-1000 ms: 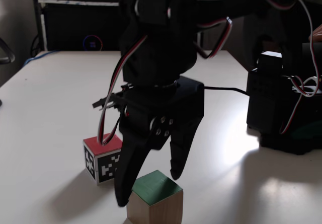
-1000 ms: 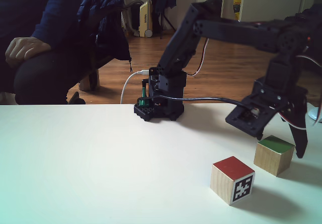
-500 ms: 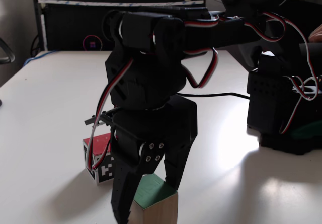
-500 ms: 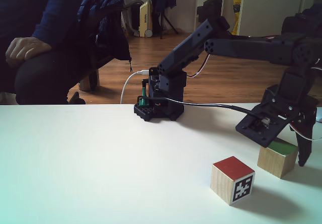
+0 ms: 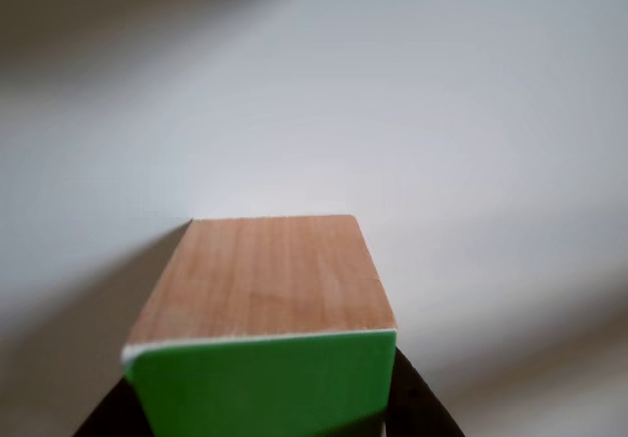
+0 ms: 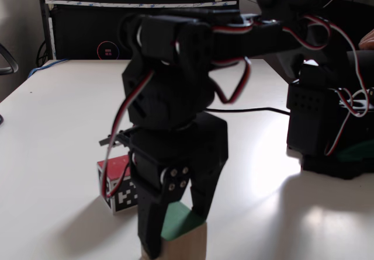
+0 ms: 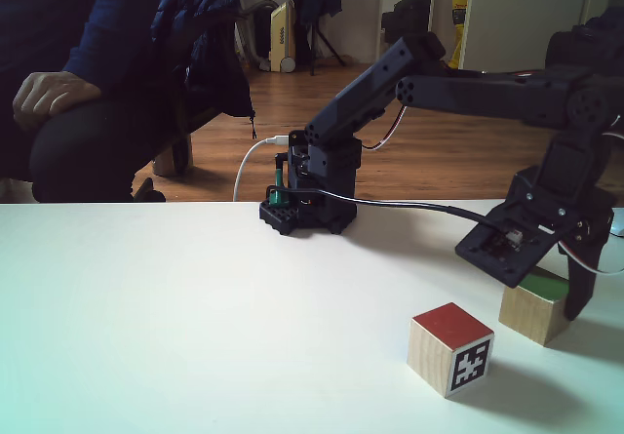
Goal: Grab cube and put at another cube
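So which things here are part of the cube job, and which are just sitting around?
Part of the job:
- green-topped cube
- red-topped cube
- gripper, fingers straddling the green-topped cube

Just around:
- white table
- black box with a red ring light
- person's hand

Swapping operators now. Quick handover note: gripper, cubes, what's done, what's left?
Gripper: down over the green-faced cube, a finger on either side; whether it has clamped cannot be told.
Green-faced cube: on the white table, not lifted.
Red-topped cube: on the table, close beside the green one, apart from it.
Done: approach.
Left: confirm grip, lift, place at the red-topped cube.
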